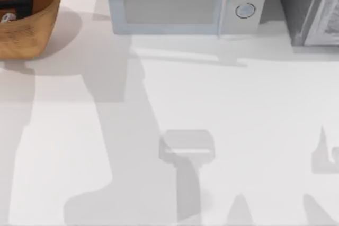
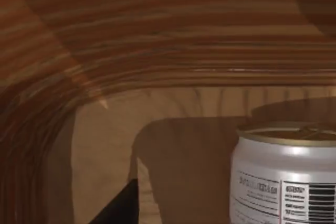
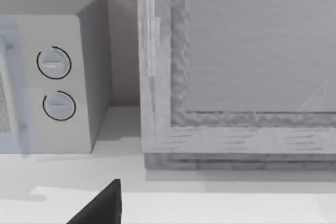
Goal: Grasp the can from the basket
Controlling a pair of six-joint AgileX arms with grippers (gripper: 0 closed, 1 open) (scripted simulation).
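Observation:
The basket point(image 1: 37, 30) stands at the table's far left corner, an orange-brown wooden bowl partly cut off by the picture's edge. My left gripper point(image 1: 18, 2) is a dark shape down inside it. A pale bit of the can point(image 1: 7, 18) lies just in front of that shape. The left wrist view shows the can point(image 2: 286, 174) close up, upright on the basket's floor, with a silver-white body, a barcode and a dull gold-silver top. The ribbed wall of the basket point(image 2: 157, 40) rises behind it. A dark part of my left gripper point(image 2: 116, 208) sits beside the can, not touching it.
A pale microwave point(image 1: 180, 1) with two round dials stands at the back middle. A grey cabinet point(image 1: 312, 9) is at the back right. In the right wrist view, a dark edge of my right gripper point(image 3: 100, 205) faces the microwave point(image 3: 58, 77) and the cabinet point(image 3: 236, 66). Arm shadows cross the white table point(image 1: 238, 109).

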